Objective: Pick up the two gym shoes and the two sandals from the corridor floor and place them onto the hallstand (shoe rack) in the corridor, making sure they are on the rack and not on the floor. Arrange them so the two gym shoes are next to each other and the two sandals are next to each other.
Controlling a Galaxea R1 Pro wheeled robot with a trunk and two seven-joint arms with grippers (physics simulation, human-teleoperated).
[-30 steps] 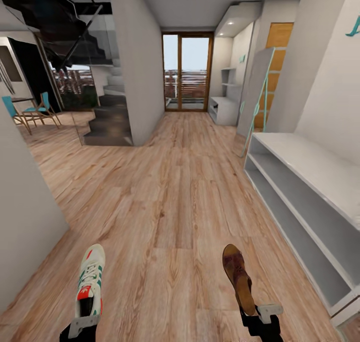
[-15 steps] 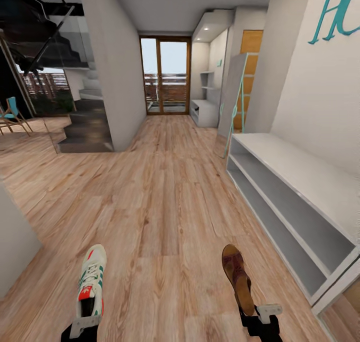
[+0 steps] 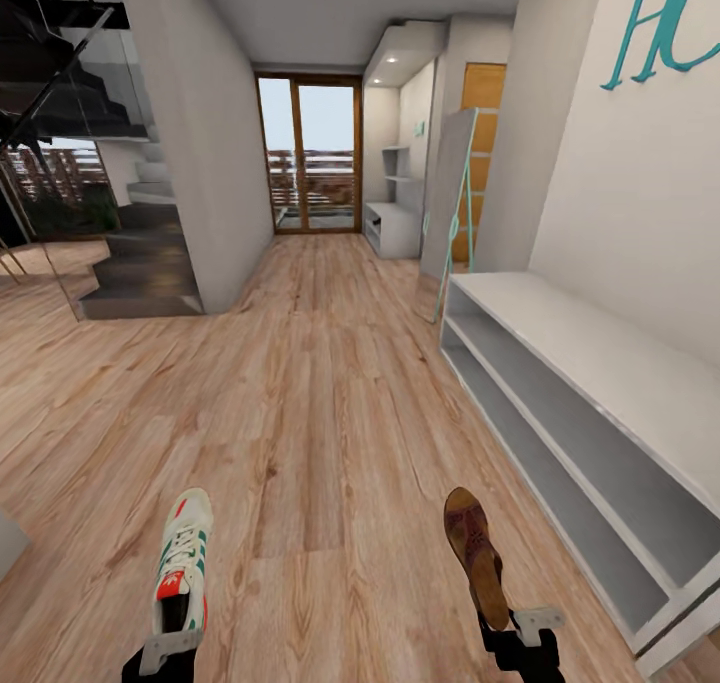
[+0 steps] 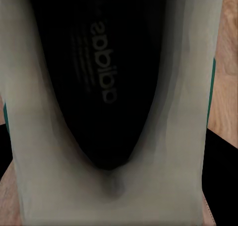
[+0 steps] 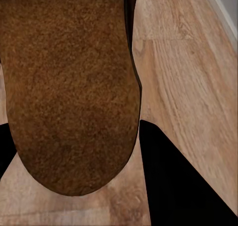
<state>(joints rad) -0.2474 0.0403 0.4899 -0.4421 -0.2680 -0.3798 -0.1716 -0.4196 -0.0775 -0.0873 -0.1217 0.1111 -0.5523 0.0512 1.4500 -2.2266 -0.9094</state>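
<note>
White sneaker (image 3: pixel 181 565) with green stripes and red-orange patches at lower left, its insole (image 4: pixel 94 72) black; brown sandal (image 3: pixel 473 556) with tan footbed at lower centre-right; light-brown wood-grain floor (image 3: pixel 330 403); white shelf unit (image 3: pixel 590 403) at right under teal lettering (image 3: pixel 660 23) on a white wall.

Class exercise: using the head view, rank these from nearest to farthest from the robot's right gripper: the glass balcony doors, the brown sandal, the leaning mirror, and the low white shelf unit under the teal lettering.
1. Brown sandal, held in the right gripper.
2. Low white shelf unit, along the right wall.
3. Leaning mirror, just past that unit's far end.
4. Glass balcony doors, at the corridor's far end.
</note>
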